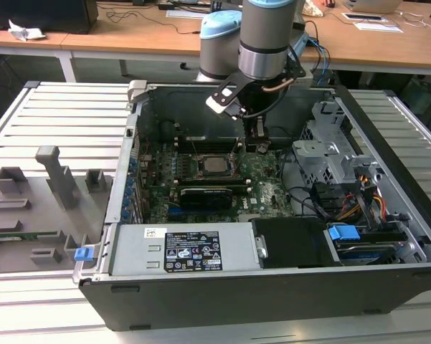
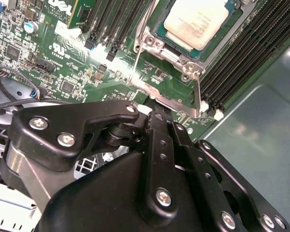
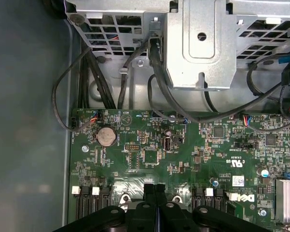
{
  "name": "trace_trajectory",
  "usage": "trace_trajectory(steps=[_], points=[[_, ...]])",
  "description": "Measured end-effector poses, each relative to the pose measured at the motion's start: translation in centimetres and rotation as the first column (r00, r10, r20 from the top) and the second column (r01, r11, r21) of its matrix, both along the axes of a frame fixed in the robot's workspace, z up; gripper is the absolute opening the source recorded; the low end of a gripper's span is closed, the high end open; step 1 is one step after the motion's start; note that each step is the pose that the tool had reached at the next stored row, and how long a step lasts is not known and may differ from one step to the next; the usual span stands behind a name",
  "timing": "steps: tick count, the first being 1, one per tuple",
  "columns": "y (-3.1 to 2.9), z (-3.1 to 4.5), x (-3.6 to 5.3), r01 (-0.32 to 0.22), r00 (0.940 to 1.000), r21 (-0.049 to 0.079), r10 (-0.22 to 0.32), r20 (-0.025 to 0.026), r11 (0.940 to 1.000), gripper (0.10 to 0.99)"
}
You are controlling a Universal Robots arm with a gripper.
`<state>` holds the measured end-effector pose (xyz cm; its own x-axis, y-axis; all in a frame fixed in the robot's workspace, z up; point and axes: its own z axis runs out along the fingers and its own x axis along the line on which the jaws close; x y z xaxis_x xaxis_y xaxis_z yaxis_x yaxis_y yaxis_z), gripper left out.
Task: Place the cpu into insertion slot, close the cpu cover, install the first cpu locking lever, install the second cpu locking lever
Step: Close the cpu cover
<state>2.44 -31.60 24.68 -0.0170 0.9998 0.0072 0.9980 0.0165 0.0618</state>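
Your gripper (image 3: pixel 155 189), pressed together on nothing, is hovering beside the insertion slot (image 2: pixel 189 62) where the cpu (image 2: pixel 195 21) is sitting, so you are risking, it seems, bending the thin locking lever (image 2: pixel 198 92).

In the exterior view, with 12 o'clock at the far side: an open case (image 1: pixel 272 297) on a table (image 1: pixel 64 115). Flat inside the case, a board (image 1: pixel 265 190). Near the middle of the board, the chip (image 1: pixel 215 165), in its socket (image 1: pixel 195 161). From the chip:
- At 2 o'clock, near and over the board, the gripper (image 1: pixel 257 140).
- At 6 o'clock, just beside, a long card (image 1: pixel 204 193).
- Farther at 6 o'clock, a big box (image 1: pixel 179 251).
- At 3 o'clock, a metal cage (image 1: pixel 330 150).
- At 9 o'clock, outside the case, a tray (image 1: pixel 36 208).
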Motion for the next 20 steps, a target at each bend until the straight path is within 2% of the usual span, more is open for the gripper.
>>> trace_trajectory(steps=[20], points=[[0.00,0.00,-0.99,0.000,1.0000,0.000,0.000,0.0000,1.0000,0.106]])
